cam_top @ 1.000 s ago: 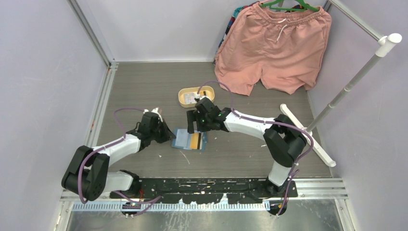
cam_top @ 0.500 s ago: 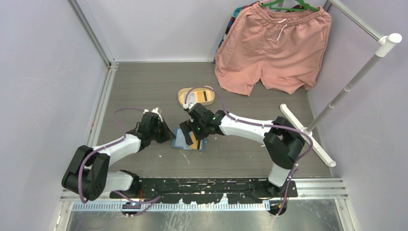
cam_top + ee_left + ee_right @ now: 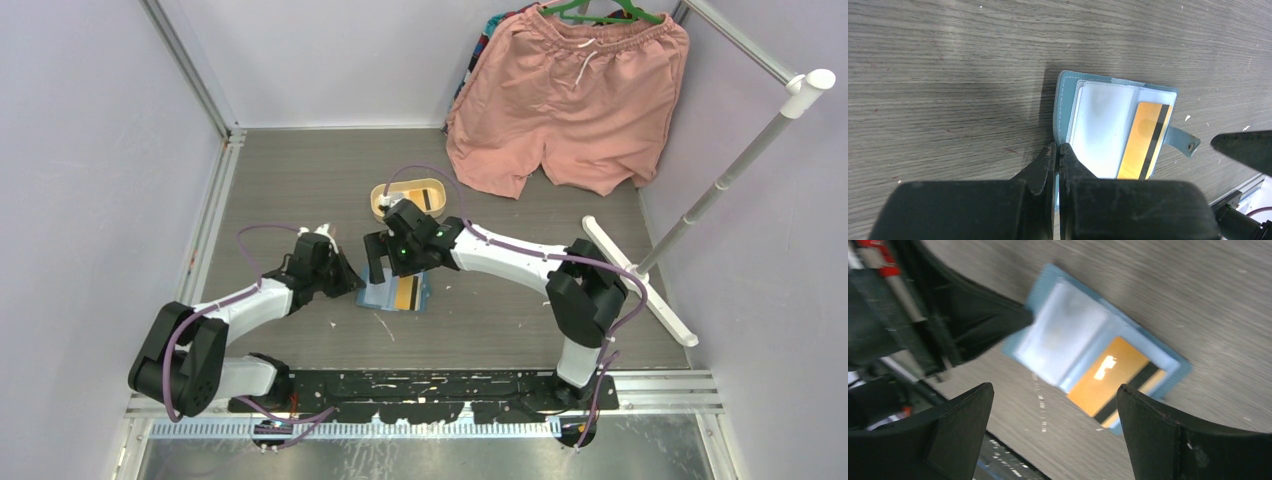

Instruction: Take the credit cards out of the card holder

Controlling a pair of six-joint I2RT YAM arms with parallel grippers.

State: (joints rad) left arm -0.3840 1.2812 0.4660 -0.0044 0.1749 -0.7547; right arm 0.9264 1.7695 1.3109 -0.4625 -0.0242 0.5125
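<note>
The teal card holder (image 3: 1070, 100) lies open on the table, showing a pale clear pocket and an orange credit card (image 3: 1143, 142) with a black stripe tucked in its right side. My left gripper (image 3: 1057, 149) is shut, its tips pinching the holder's near left edge. In the top view the left gripper (image 3: 352, 283) sits at the left side of the card holder (image 3: 384, 298). My right gripper (image 3: 386, 266) hovers just above the holder, jaws wide open with nothing between them. In the blurred right wrist view, the right gripper (image 3: 1055, 386) frames the orange credit card (image 3: 1110, 372).
A yellow oval tray (image 3: 432, 186) stands behind the holder, partly hidden by my right arm. Pink shorts (image 3: 570, 100) hang at the back right on a white rack (image 3: 700, 210), whose foot rests on the table's right side.
My right gripper has moved slightly left and up above the card holder and opened a little wider. The left gripper and the holder have stayed put.
</note>
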